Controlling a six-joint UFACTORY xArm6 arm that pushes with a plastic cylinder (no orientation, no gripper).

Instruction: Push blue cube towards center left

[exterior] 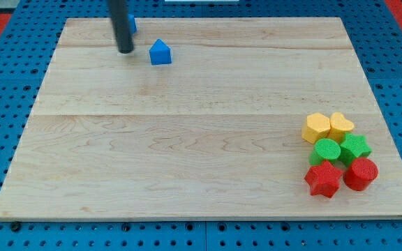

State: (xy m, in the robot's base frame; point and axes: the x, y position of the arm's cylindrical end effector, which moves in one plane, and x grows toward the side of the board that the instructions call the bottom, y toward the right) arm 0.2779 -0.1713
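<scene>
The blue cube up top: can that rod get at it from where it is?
Probably yes. My tip sits right by the blue cube, which the rod partly hides; nothing lies between them, and the other blue block stands apart.

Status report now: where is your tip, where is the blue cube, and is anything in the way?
My tip at board's top left. Blue cube right behind rod, mostly hidden; contact unclear. Blue house-shaped block just right of tip. Nothing toward centre left.

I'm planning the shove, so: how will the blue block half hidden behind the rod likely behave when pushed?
The blue block peeking out behind my tip looks small and rigid, so it probably slides rather than tips. The wooden board looks smooth, so friction seems low. An off-centre push may spin it; its shape is mostly hidden.
</scene>
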